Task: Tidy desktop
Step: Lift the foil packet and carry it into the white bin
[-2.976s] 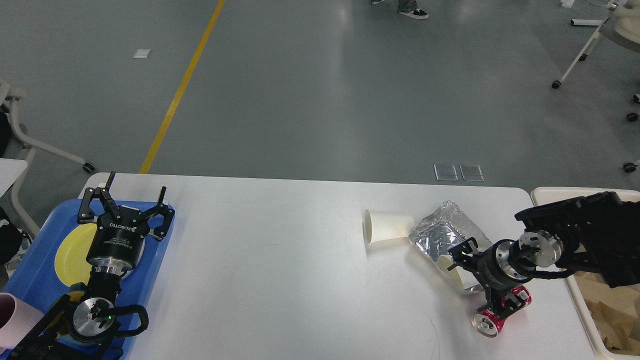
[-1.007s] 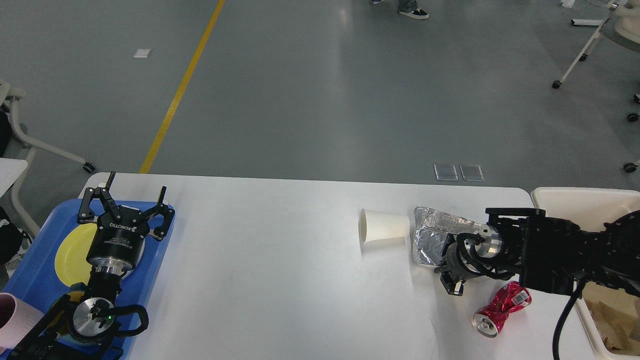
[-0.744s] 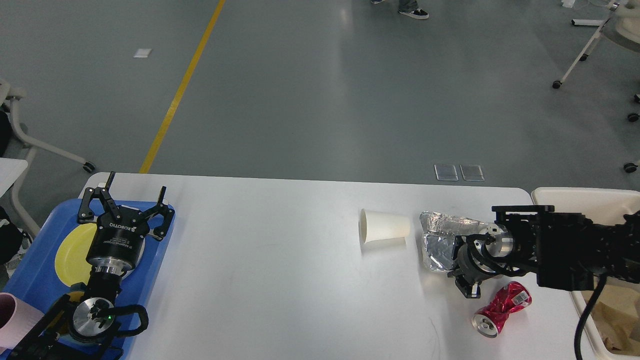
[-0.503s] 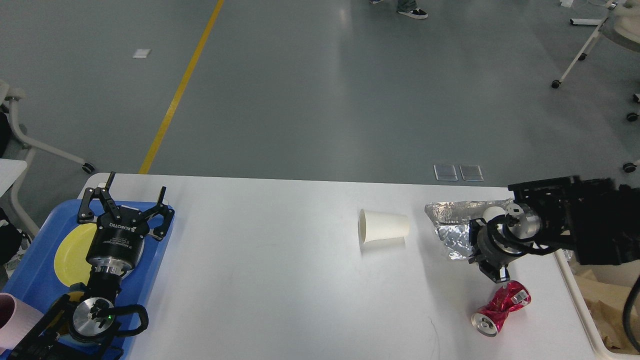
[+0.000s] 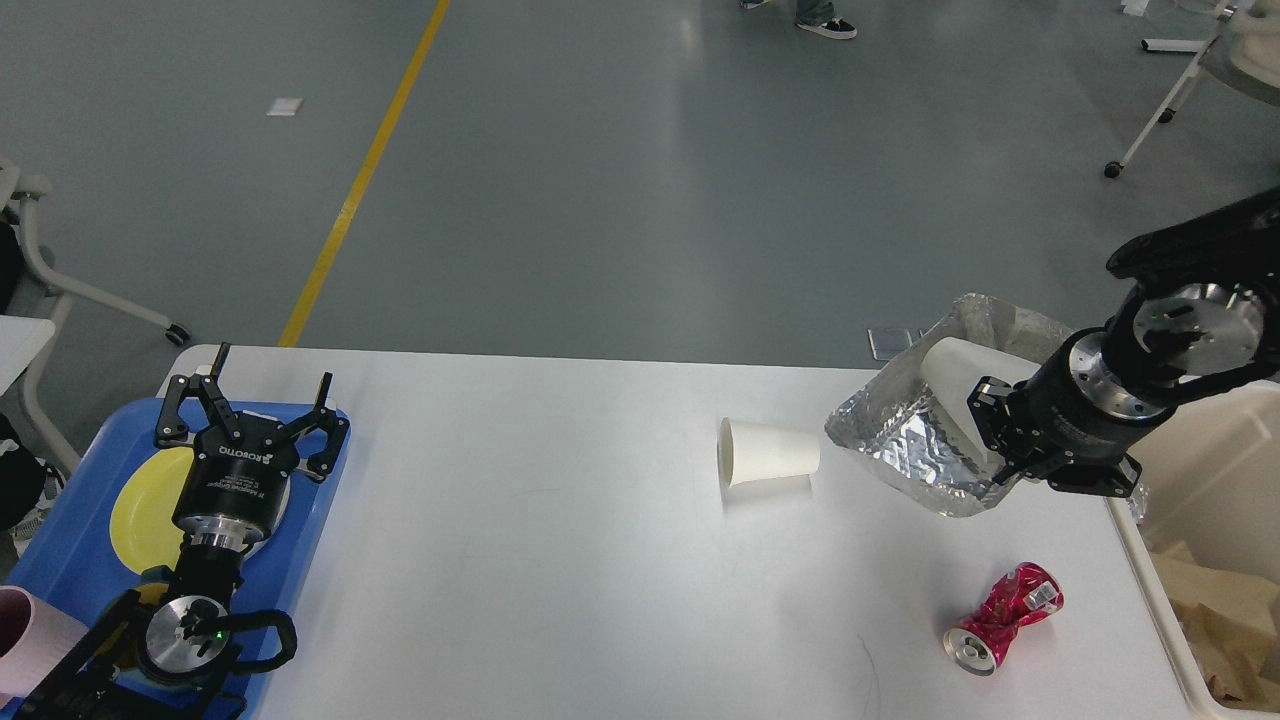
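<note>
The white desktop (image 5: 560,560) fills the lower half of the head view. A white paper cup (image 5: 768,453) lies on its side near the middle right. A crushed red can (image 5: 1003,619) lies near the front right. My right gripper (image 5: 990,440) is shut on a crumpled silver foil bag (image 5: 905,440), held in the air above the table's right end with a cream piece (image 5: 950,368) showing inside it. My left gripper (image 5: 248,402) stands open over the blue tray (image 5: 60,545) at the far left, holding nothing.
A yellow plate (image 5: 140,510) lies in the blue tray, and a pink cup (image 5: 25,630) stands at its front left. A beige bin (image 5: 1215,560) holding brown paper stands off the table's right end. Chairs stand on the grey floor beyond.
My right gripper closed on the foil bag on the table, then lifted it almost straight up. The can, the paper cup and my left arm stayed put.
</note>
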